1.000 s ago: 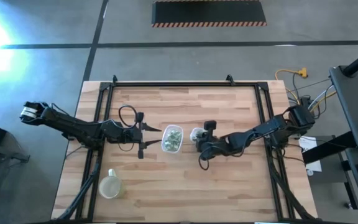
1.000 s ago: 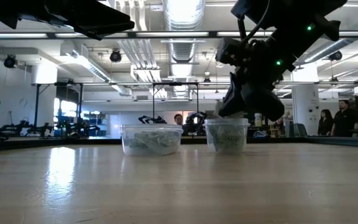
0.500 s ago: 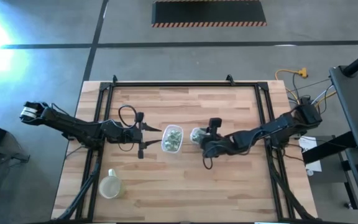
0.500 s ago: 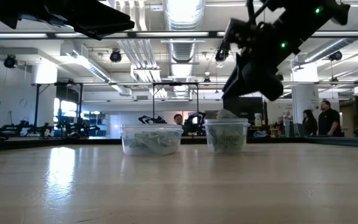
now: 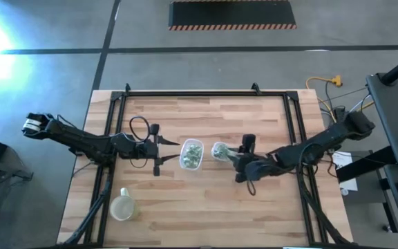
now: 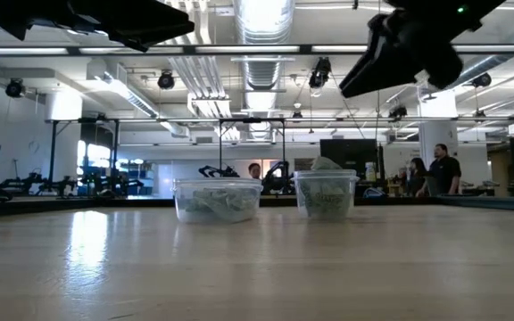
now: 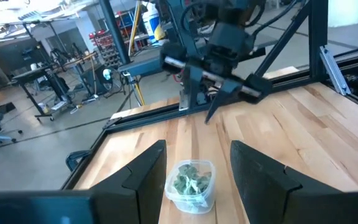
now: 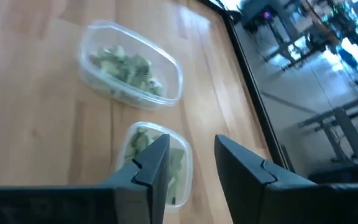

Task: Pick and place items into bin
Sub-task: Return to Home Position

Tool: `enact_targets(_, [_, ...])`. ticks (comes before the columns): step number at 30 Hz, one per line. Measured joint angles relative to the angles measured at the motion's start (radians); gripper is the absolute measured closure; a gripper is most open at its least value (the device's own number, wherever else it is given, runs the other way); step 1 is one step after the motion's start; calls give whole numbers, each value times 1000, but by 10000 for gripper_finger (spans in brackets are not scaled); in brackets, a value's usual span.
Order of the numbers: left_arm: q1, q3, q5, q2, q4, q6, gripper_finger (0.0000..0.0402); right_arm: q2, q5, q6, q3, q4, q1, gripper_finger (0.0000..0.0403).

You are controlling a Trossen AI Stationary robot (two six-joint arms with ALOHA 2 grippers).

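Items [image 8: 124,64] in bins [image 8: 178,74]; right pincer [image 8: 191,146] agape, empty.

Two clear bins [image 5: 191,153] [image 5: 220,150], one pale cup [image 5: 121,206].

left arm stretched in toward the centre, left gripper [image 5: 173,152] level with fingers parted, right arm angled in, right gripper [image 5: 236,160] lifted, fingers parted

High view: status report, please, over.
Left end effector, right end effector: open, empty. Pale-green crinkly packets inside two clear plastic bins between them. No obstruction.
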Motion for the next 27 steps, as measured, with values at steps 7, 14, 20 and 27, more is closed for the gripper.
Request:
enact_targets(7, [2, 0, -92, -2, -8, 29, 239, -177, 50, -10, -60, -2, 34, 292])
enact_targets(14, [1, 0, -105, -8, -10, 52, 239, -489, -114, -73, -210, 60, 32, 292])
enact_targets(20, [2, 0, -107, -36, -19, 79, 239, -766, -208, -140, -381, 219, 30, 298])
enact_targets(27, [5, -4, -112, -93, -85, 98, 240, -987, -219, -136, -482, 214, 30, 299])
